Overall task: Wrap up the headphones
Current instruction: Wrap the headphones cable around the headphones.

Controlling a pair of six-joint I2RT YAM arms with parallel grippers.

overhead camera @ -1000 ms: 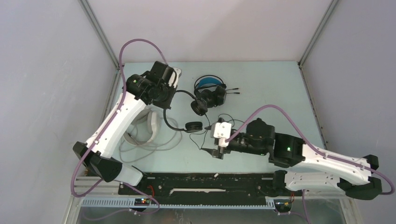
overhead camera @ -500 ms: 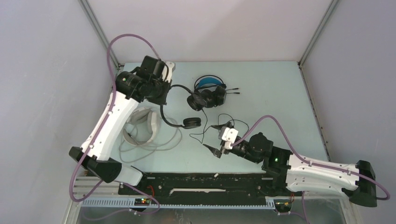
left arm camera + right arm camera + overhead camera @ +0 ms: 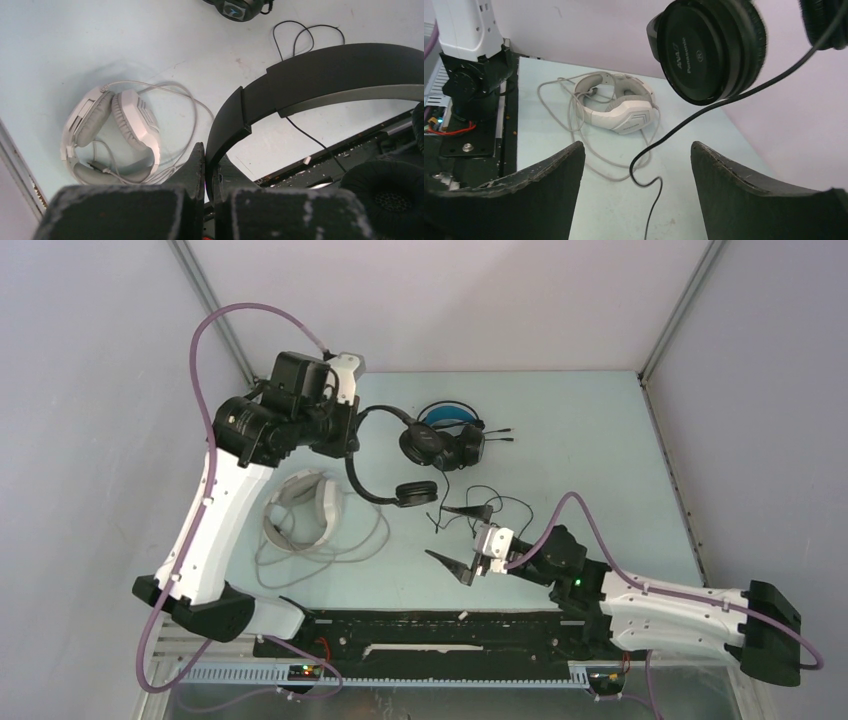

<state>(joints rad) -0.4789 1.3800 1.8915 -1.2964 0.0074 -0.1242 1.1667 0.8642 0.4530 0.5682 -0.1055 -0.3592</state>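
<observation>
Left hand [image 3: 343, 432]: closed tight on the headband of the all-black headphones [image 3: 415, 493]; in the left wrist view the two fingers [image 3: 197, 165] pinch the band's edge.
All-black headphones: lifted clear of the worktop [image 3: 580, 440], toward its far left corner, with the ear cups hanging from the band; seen from below in the right wrist view [image 3: 709, 47].
Cable [image 3: 485, 510]: thin and black, trailing from the all-black headphones in loose loops onto the worktop's middle; in the right wrist view it runs between the right hand's fingers without touching them.
Right hand [image 3: 455, 538]: jaws wide apart and gripping nothing, high over the worktop towards its near edge.
Blue-banded headphones [image 3: 440, 418]: resting on the worktop at the middle of its far edge.
White headphones [image 3: 310, 505]: lying by the left edge, with their pale cord [image 3: 330, 550] in loops around them.
</observation>
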